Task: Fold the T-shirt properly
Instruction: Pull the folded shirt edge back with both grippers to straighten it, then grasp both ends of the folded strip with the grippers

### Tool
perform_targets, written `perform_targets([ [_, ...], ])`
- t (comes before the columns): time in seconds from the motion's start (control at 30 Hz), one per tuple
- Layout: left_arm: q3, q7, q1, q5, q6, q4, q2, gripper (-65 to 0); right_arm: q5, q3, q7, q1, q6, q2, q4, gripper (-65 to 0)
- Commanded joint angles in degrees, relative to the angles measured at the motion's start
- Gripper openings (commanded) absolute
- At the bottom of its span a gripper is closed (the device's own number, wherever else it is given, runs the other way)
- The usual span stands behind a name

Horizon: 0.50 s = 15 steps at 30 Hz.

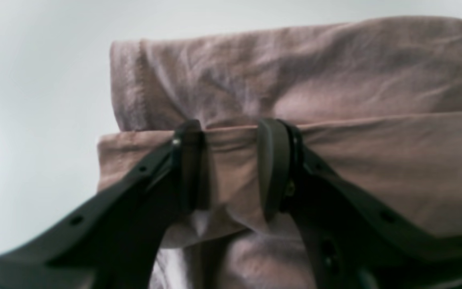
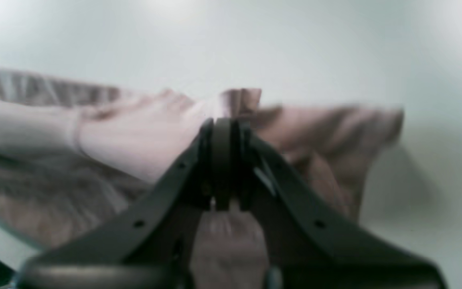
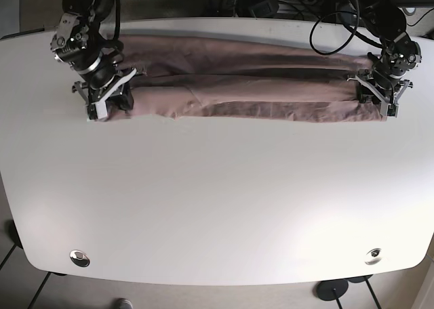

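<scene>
In your left wrist view, the left gripper (image 1: 231,168) has its dark fingers (image 1: 273,168) parted, straddling a folded edge of the dusty-pink T-shirt (image 1: 315,92); the cloth is soft, creased cotton with a stitched hem at its left end. I cannot tell if it is pinched.

In your right wrist view, blurred, the right gripper (image 2: 222,160) has its jaws pressed together on a bunched ridge of the T-shirt (image 2: 134,140).

In the base view, the T-shirt (image 3: 258,85) lies as a long narrow band across the far side of the white table (image 3: 217,200), a gripper at each end. Black cables (image 3: 332,24) trail behind. No writing is readable.
</scene>
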Motion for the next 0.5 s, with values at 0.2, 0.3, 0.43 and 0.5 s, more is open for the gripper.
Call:
perform_targets([
  [0.2,-0.1,0.8,-0.1,0.8,0.0,0.4,-0.8,-44.0,0.6,3.9,1.1,-6.5,0.54,-0.3,1.1,-62.9],
  [0.3,-0.1,0.9,-0.1,0.8,0.0,0.6,-1.2,-44.0,0.6,6.3,1.1,-8.1,0.45,-0.3,1.0,-61.7],
  [0.43,-0.1,1.1,-0.1,0.3,0.0,2.8,-1.5,-44.0,0.6,9.0,1.1,-9.0,0.36,-0.4,1.3,-42.0],
  [0.5,-0.2,1.1,-0.1,0.3,0.0,5.8,-1.2,-44.0,0.6,10.1,1.2,-9.0,0.45,-0.7,1.3,-32.3],
])
